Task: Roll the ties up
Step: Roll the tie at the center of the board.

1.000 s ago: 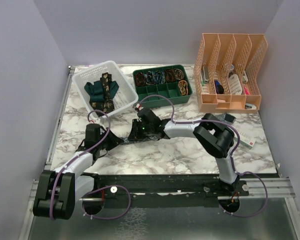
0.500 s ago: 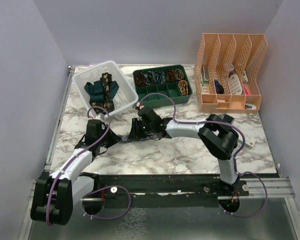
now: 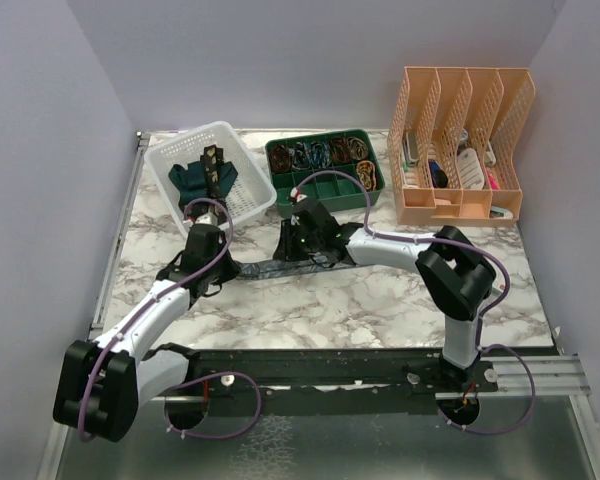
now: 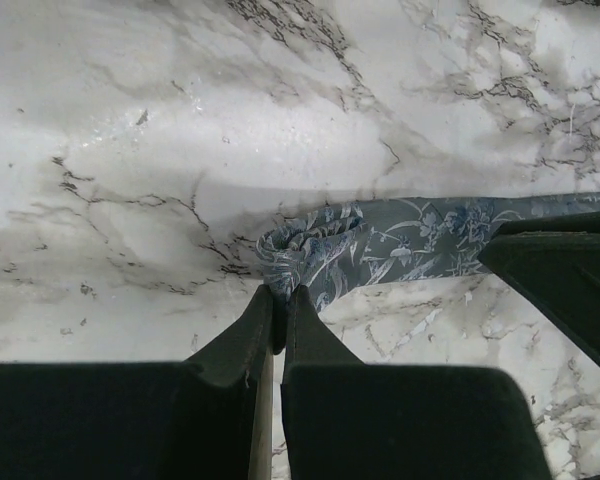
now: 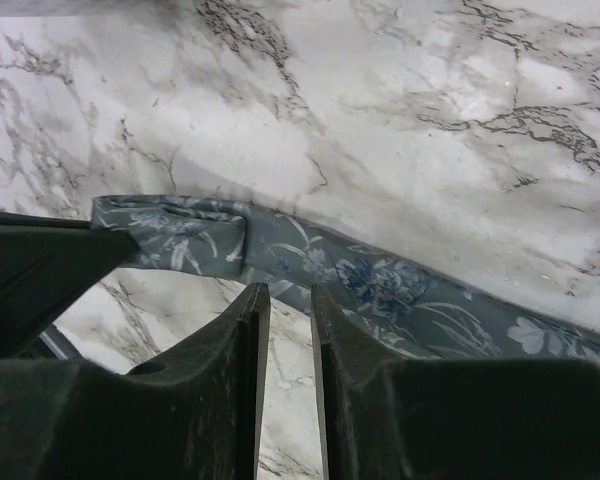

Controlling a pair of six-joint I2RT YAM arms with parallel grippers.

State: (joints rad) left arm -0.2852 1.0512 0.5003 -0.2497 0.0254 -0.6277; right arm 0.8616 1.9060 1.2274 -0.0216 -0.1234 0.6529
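Two grippers meet over the middle of the white-and-grey marble table [image 3: 380, 300], where a long blue-grey floral fabric tie [image 4: 400, 240] lies flat in a strip running left to right. The left gripper [image 4: 280, 293] has its fingers pressed together, pinching the bunched, folded-over left end of that tie. Just to its right along the strip, the right gripper [image 5: 285, 292] has its fingers a narrow slit apart. Their tips are at one edge of the tie and nothing is caught between them.

Farther back on the left, a white plastic mesh basket [image 3: 250, 195] holds a plain dark teal tie [image 3: 188, 178] and a black-brown tie with gold pattern [image 3: 215, 165], heaped together. Right of the basket sits a dark green compartment tray [image 3: 330, 197] with small coiled items, too small to identify. At the far right stands a peach plastic file organiser [image 3: 460, 210], its slots filled with mixed things.
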